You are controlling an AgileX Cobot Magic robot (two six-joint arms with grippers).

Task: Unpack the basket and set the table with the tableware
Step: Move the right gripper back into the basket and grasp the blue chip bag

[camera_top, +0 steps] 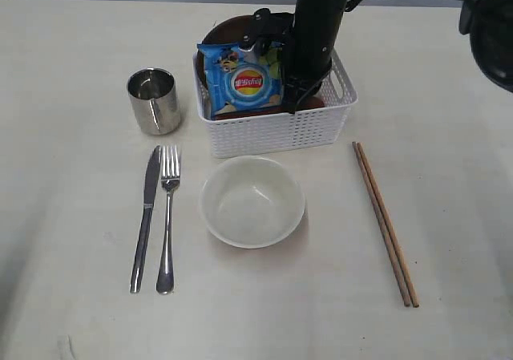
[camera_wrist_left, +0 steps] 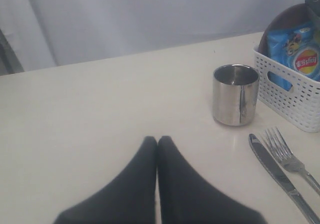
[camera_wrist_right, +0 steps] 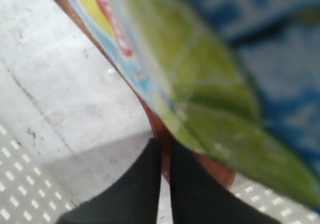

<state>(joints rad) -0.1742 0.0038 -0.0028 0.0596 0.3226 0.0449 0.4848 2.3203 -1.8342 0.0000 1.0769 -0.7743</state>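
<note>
Inside the white basket [camera_top: 276, 131], beside the blue crisp bag [camera_top: 240, 83], your right gripper [camera_wrist_right: 165, 156] is nearly shut at the reddish-brown wooden spoon [camera_wrist_right: 220, 173], while your left gripper [camera_wrist_left: 157, 141] hangs closed and empty over the table [camera_wrist_left: 100, 109] near the steel mug [camera_wrist_left: 235, 94].

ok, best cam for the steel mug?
Left wrist view: the mug sits close and sharp, side and rim whole. Exterior view shows it whole too, smaller, from above. Right wrist view doesn't show it.
</note>
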